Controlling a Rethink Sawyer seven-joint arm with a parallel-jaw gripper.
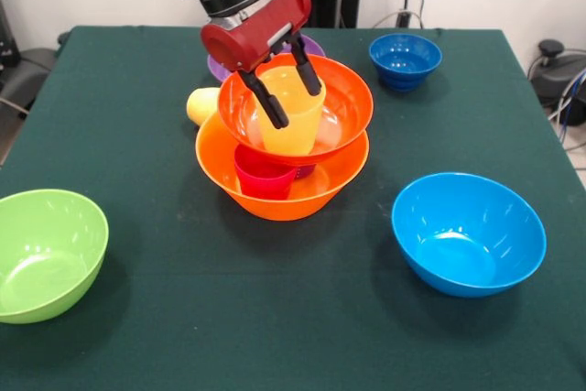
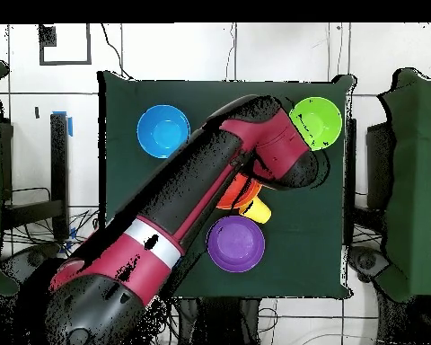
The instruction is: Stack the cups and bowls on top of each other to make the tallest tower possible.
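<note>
My gripper (image 1: 295,104) is open at the orange-yellow cup (image 1: 291,121), which sits, slightly tilted, inside the red-orange bowl (image 1: 348,103). That bowl rests on the red-pink cup (image 1: 264,179), which stands in the largest orange-yellow bowl (image 1: 316,191). A bit of the purple cup (image 1: 305,171) shows under the red-orange bowl. The pale yellow cup (image 1: 203,104) lies on its side to the left of the tower. The purple bowl (image 1: 311,45) stands just behind it. In the overhead view the arm hides the gripper and most of the tower (image 2: 237,193).
The lime green bowl (image 1: 46,254) stands at the near left, the light blue bowl (image 1: 468,233) at the near right, and the small dark blue bowl (image 1: 405,59) at the far right. The overhead view shows the green (image 2: 316,121), light blue (image 2: 163,131) and purple (image 2: 235,243) bowls.
</note>
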